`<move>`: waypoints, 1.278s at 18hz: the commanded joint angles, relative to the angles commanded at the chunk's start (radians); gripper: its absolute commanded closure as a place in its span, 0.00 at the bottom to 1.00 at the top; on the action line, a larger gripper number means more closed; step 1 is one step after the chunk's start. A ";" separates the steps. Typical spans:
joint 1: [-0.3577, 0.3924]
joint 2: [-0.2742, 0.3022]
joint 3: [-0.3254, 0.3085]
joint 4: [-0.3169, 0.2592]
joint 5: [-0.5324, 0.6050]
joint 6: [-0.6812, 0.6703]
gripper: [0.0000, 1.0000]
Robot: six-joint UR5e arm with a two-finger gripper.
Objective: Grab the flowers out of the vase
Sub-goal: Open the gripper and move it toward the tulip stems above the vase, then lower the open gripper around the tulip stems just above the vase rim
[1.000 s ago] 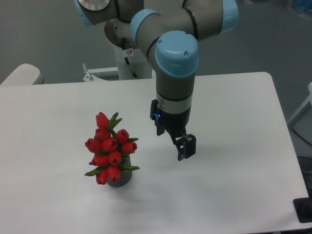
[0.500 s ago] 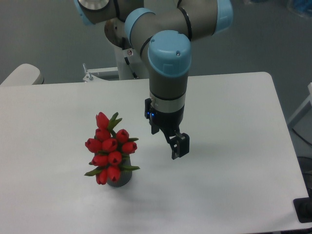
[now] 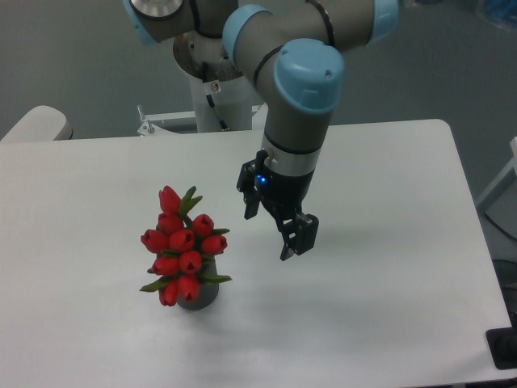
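Observation:
The flowers (image 3: 183, 245), a tight bunch of red tulip buds with green leaves, stand upright in the vase (image 3: 199, 296), a small dark grey cylinder on the white table, left of centre. Most of the vase is hidden behind the lowest buds. My gripper (image 3: 297, 246) hangs to the right of the bunch, about level with its middle and well apart from it. It points down at the table with a slight tilt. Its black fingers (image 3: 308, 230) are wide apart and hold nothing.
The white table (image 3: 388, 307) reaches the frame's left and front edges. The arm's white base post (image 3: 218, 97) stands behind the far edge. A pale rounded object (image 3: 36, 123) sits at the far left, and a dark fitting (image 3: 505, 349) at the bottom right corner.
The gripper drifted left toward the flowers, then stayed about there while the wrist turned and tilted; the blue-capped joint above swung back to the right. Flowers and vase have not moved.

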 joint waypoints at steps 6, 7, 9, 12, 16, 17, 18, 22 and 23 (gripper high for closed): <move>0.050 0.020 -0.098 0.031 -0.201 -0.045 0.00; 0.054 0.021 -0.110 0.028 -0.219 -0.048 0.00; 0.061 0.032 -0.150 0.028 -0.242 -0.049 0.00; 0.071 0.045 -0.222 0.040 -0.339 -0.049 0.00; 0.089 0.049 -0.291 0.054 -0.522 -0.066 0.00; 0.084 0.054 -0.296 0.072 -0.523 -0.068 0.00; 0.083 0.055 -0.302 0.096 -0.525 -0.066 0.00; 0.074 0.049 -0.333 0.196 -0.526 -0.068 0.00; 0.074 0.048 -0.336 0.201 -0.523 -0.060 0.00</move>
